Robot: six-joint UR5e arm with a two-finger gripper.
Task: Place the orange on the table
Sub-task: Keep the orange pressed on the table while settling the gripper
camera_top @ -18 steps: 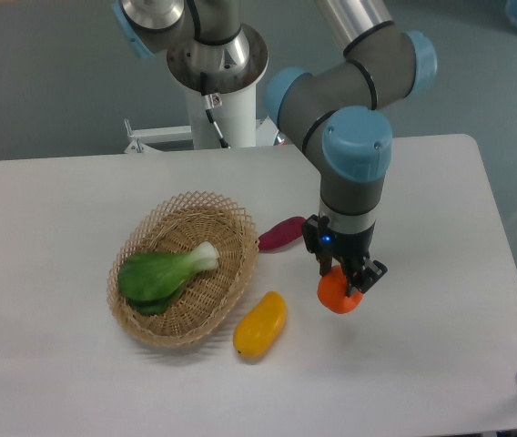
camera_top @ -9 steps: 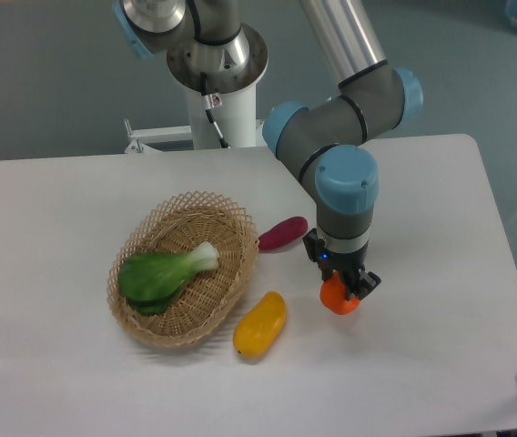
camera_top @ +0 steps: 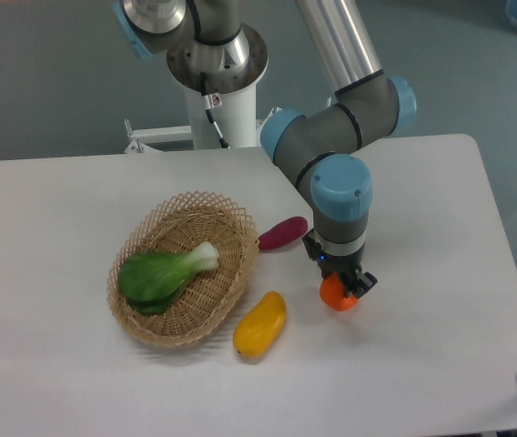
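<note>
- Gripper (camera_top: pixel 340 289) points straight down over the right-centre of the table (camera_top: pixel 440 364); its fingers are clamped on the orange (camera_top: pixel 338 293).
- Orange: only its lower part shows below the black fingers. It sits at or just above the white tabletop; whether it touches the surface cannot be told from this view.
- Orange lies to the right of the yellow fruit (camera_top: pixel 260 324) and below-right of the purple vegetable (camera_top: pixel 282 233), apart from both.
- Wicker basket (camera_top: pixel 149 323) sits left of centre on the table and holds a green leafy vegetable (camera_top: pixel 161 274) with its pale stem pointing up and to the right.
- Purple vegetable lies just beside the basket's right rim, on the table.
- Yellow fruit lies on the table close to the basket's lower-right rim, tilted, long axis running lower-left to upper-right.
- Arm (camera_top: pixel 336 146): grey links with blue joint caps, reaching from the base at the table's far edge down to the wrist above the orange.
</note>
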